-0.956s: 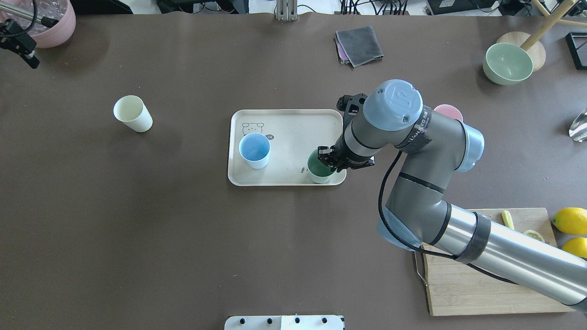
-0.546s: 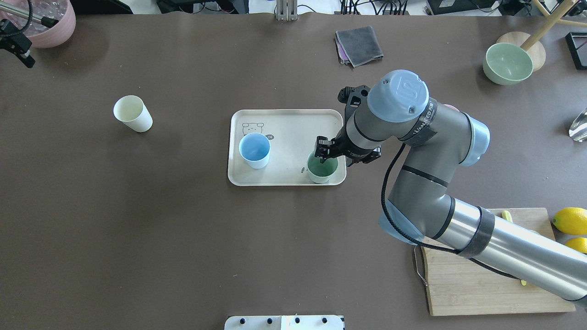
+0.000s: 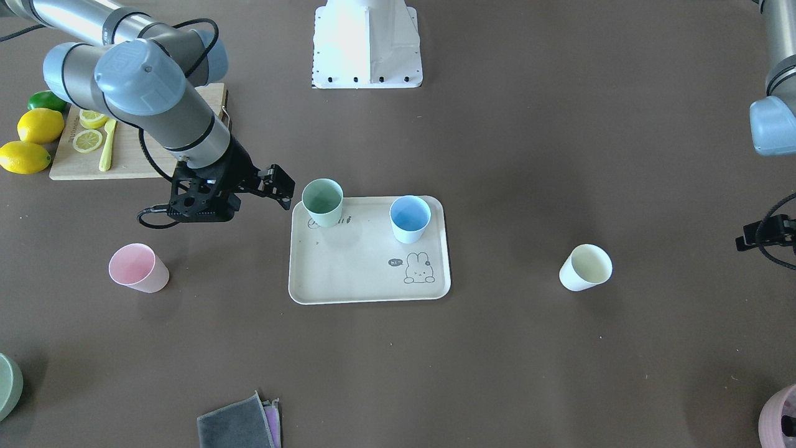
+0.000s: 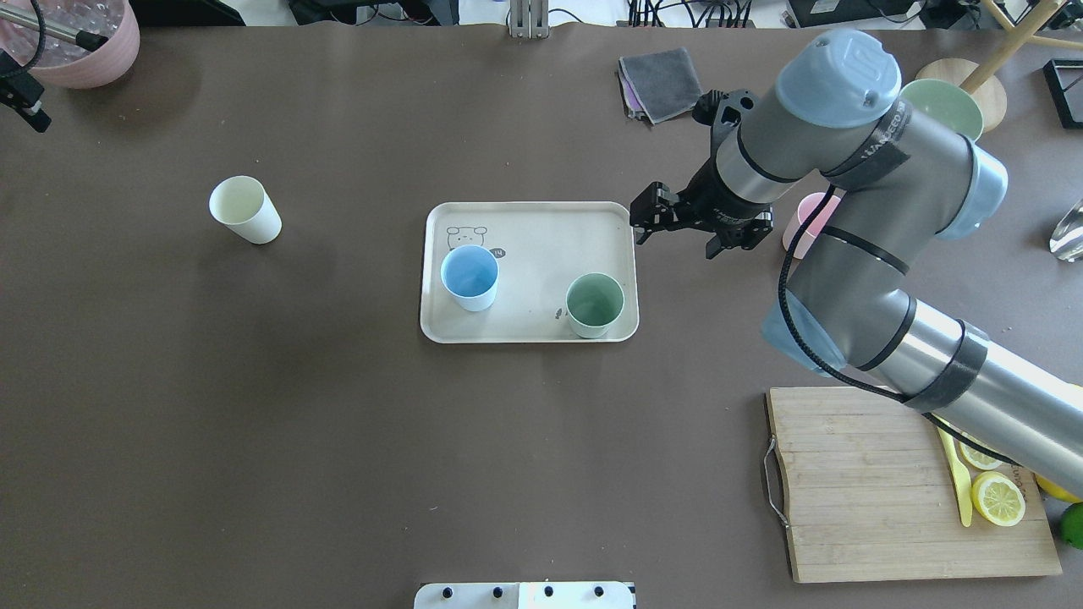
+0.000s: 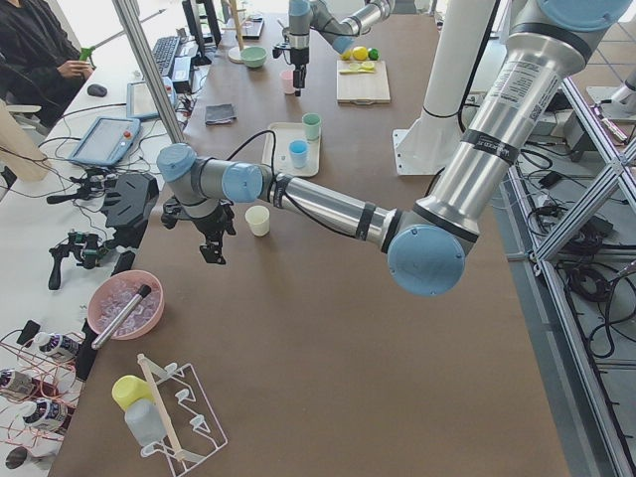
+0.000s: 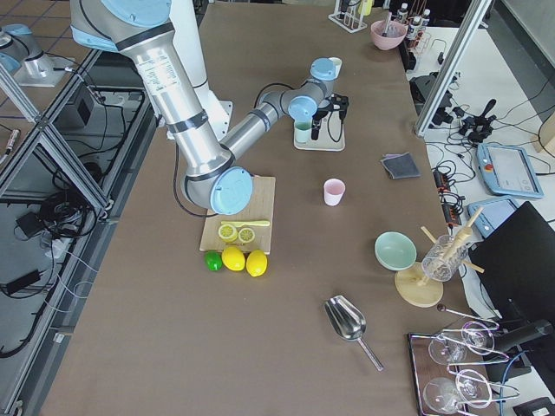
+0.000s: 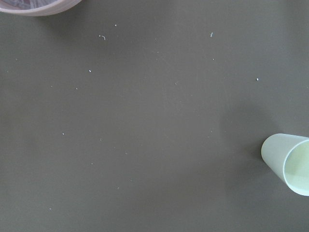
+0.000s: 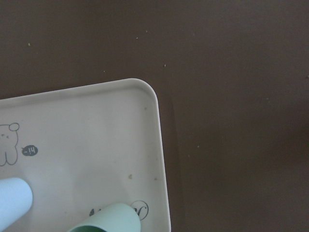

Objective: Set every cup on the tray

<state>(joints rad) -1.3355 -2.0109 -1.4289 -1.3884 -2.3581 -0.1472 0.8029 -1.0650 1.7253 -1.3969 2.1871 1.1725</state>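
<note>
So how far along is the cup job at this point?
Done: the blue cup and green cup stand on the tray. In hand: nothing; the right gripper hangs open and empty beside the tray's edge. Left: the pink cup and the cream cup, both on the table, off the tray.
</note>
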